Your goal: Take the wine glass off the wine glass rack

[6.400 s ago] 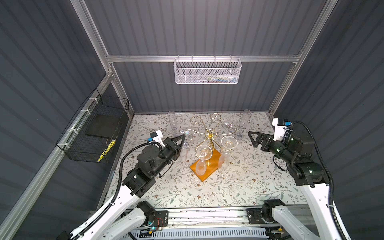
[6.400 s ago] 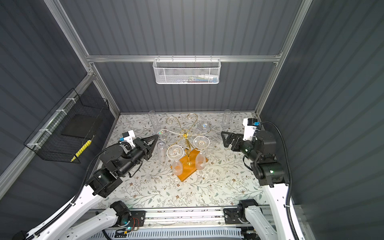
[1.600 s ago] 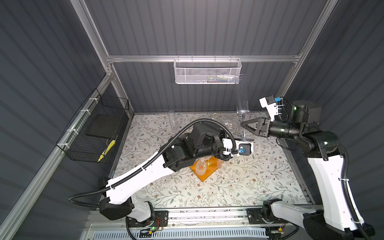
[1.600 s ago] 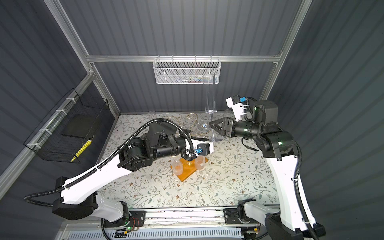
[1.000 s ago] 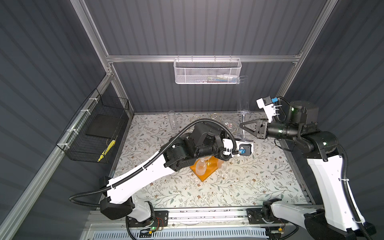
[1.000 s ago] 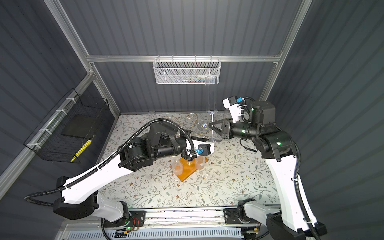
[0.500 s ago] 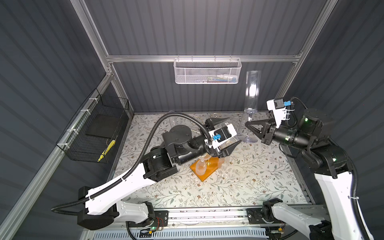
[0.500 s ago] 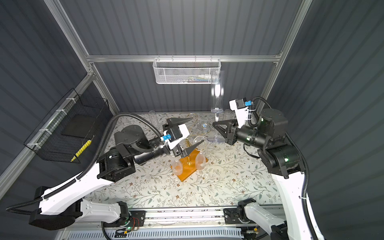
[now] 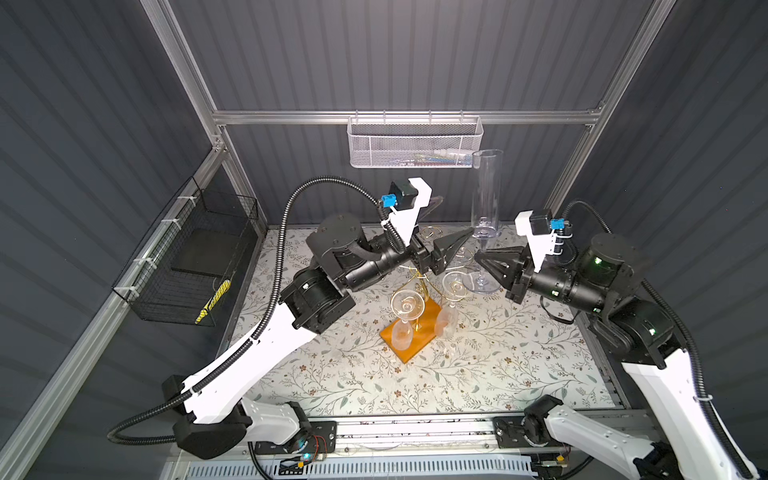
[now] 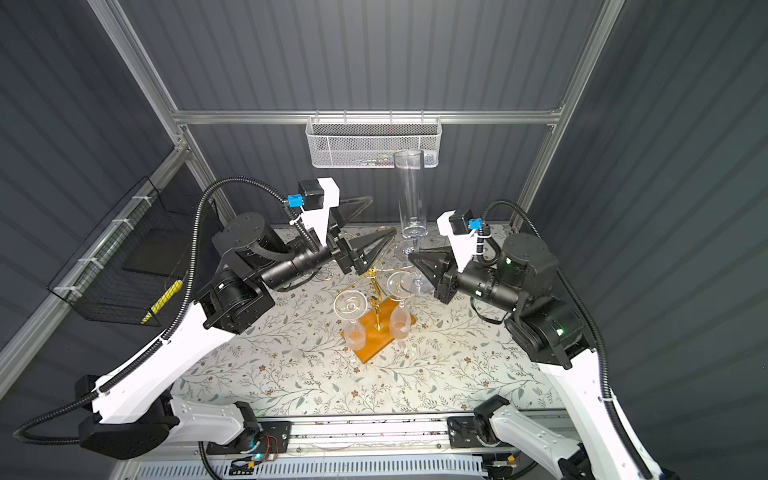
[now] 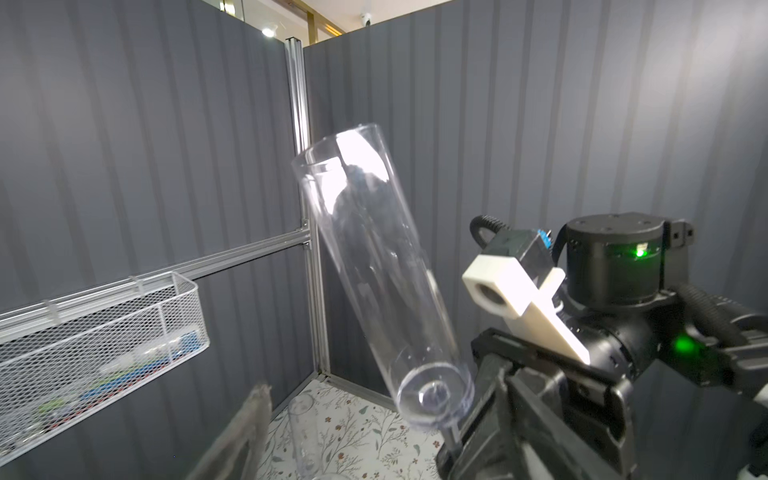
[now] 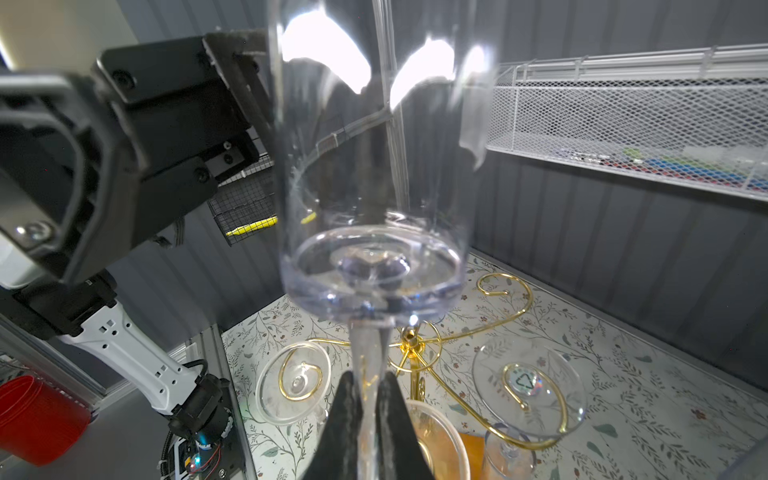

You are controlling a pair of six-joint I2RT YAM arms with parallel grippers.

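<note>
Our right claw (image 9: 478,256) pinches the wine glass (image 9: 487,187) by its stem, clear of the wine glass rack (image 9: 415,345); our left claw (image 9: 456,217) gapes empty. Next, our left claw takes it over, and our right claw lets go.

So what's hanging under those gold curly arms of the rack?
Two wine glasses hang upside down from the front scrolls of the wine glass rack, bowls near its wooden base. The left arm hides most of the rear scrolls in both top views.
</note>
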